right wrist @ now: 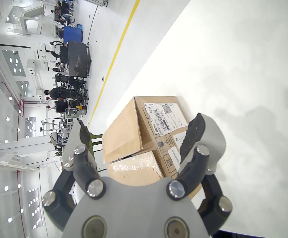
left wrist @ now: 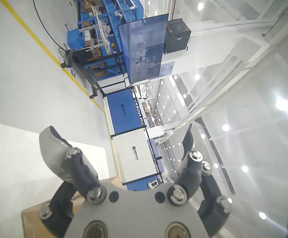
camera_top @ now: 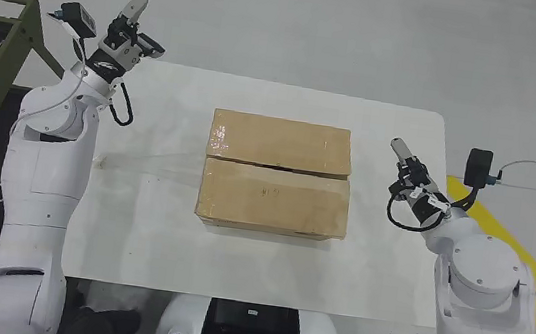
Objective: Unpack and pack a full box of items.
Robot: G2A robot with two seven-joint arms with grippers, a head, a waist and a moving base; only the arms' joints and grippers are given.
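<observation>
Nearby, a green rack (camera_top: 25, 8) stands off the desk (camera_top: 138, 242), beside the left pincer (camera_top: 135, 5), which hangs wide and empty. The right pincer (camera_top: 399, 148), also wide and empty, points at the box (camera_top: 277, 173), near but apart. Between both pincers the brown cardboard box sits shut, flaps meeting mid-top, a white label on the end facing the right pincer.

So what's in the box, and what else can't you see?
- Top view: the box is closed; its flaps hide whatever is inside.
- Left wrist view: most of the box is out of frame.
- Right wrist view: the right gripper hides the box's near end.
</observation>
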